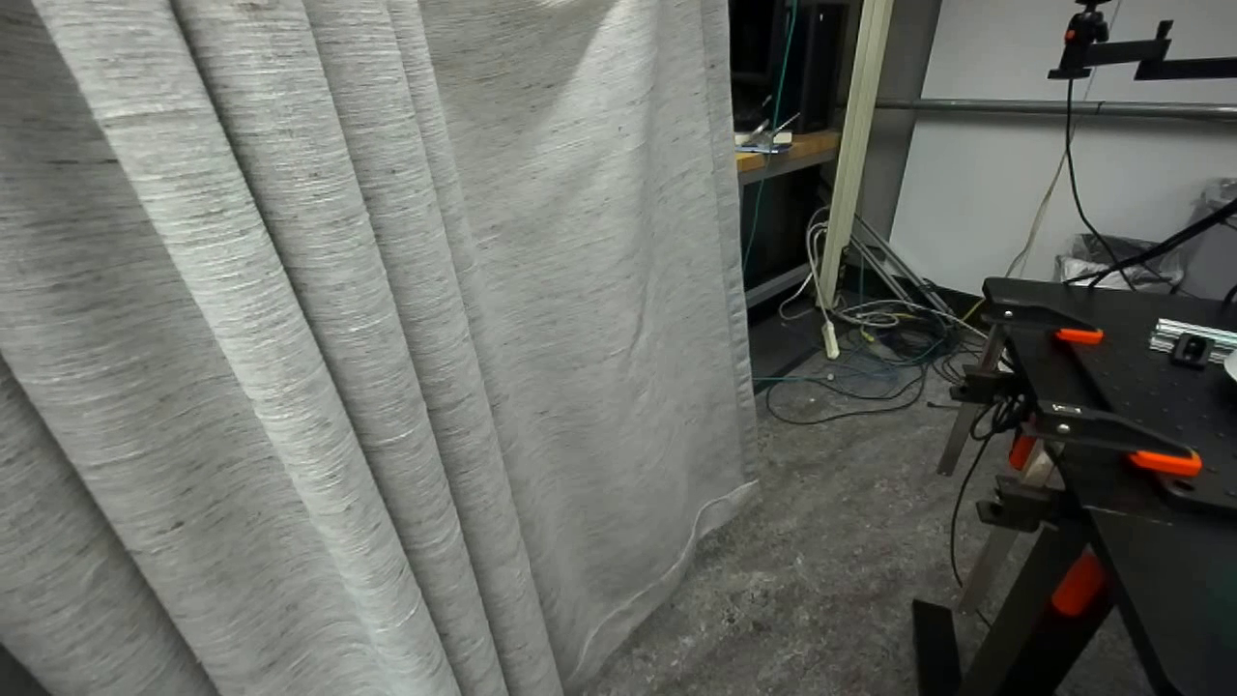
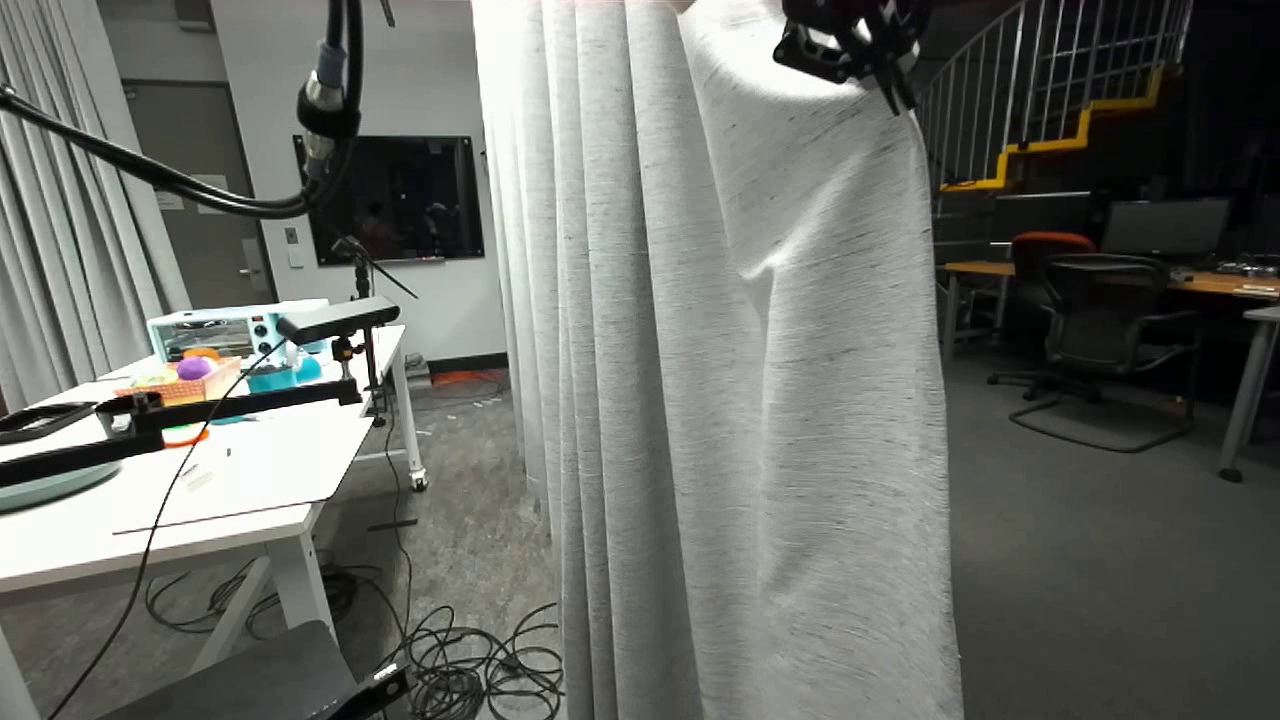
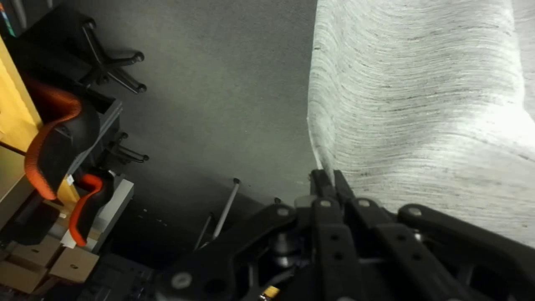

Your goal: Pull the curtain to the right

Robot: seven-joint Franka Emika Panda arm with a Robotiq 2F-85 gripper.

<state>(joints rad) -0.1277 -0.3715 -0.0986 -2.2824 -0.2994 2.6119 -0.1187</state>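
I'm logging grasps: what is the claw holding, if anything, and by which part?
The claw holds the curtain, pinched by its free side edge.

Gripper [image 3: 331,183] at a seemingly downward slant, its fingers [image 3: 321,186] tight together.

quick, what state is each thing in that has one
Curtain, hanging in folds
Gripper, shut on the curtain's edge
Door, looks shut
Wall screen, dark
Floor cables, loose and tangled
Clamps, fastened to the black table
Toaster oven, too small to tell if open
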